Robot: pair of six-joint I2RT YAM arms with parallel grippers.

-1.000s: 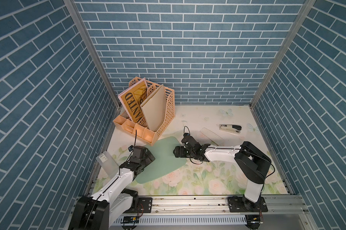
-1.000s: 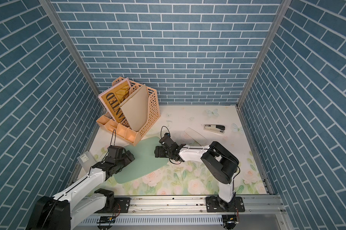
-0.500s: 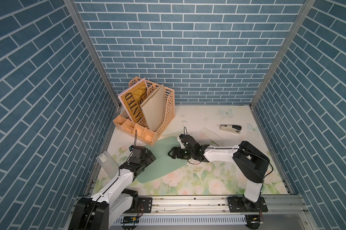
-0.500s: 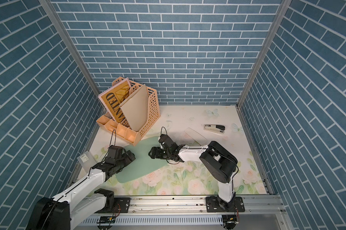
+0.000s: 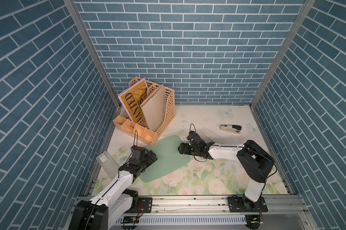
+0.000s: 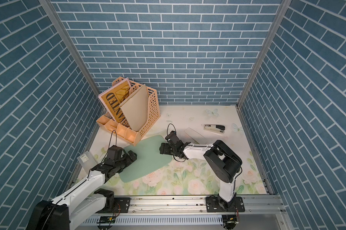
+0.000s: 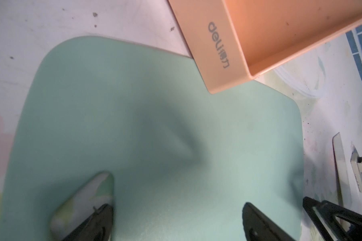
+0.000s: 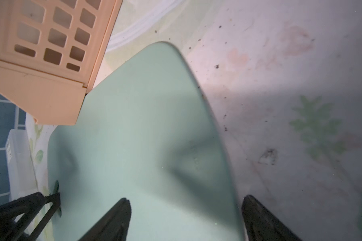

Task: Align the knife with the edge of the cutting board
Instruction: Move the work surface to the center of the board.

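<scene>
The mint-green cutting board (image 5: pixel 165 159) lies flat on the floral mat, one long edge under the file rack's corner. The knife (image 5: pixel 210 134), a pale blade, lies on the mat to the right of the board and apart from it. My left gripper (image 7: pixel 178 223) is open, low over the board's near-left end, with one finger (image 7: pixel 94 223) at the triangular handle hole (image 7: pixel 86 196). My right gripper (image 8: pixel 186 219) is open and straddles the board's right edge: one finger (image 8: pixel 113 221) is over the board (image 8: pixel 138 125), the other over the mat. Neither holds anything.
A peach file rack (image 5: pixel 148 119) with folders stands at the back left, touching the board. A black-and-silver stapler (image 5: pixel 230 127) lies at the back right. A clear plastic piece (image 5: pixel 106 164) leans at the left wall. Brick walls close three sides.
My right gripper slid left over the board's edge, then drew back a little to the right. The left arm, board and knife look unmoved.
</scene>
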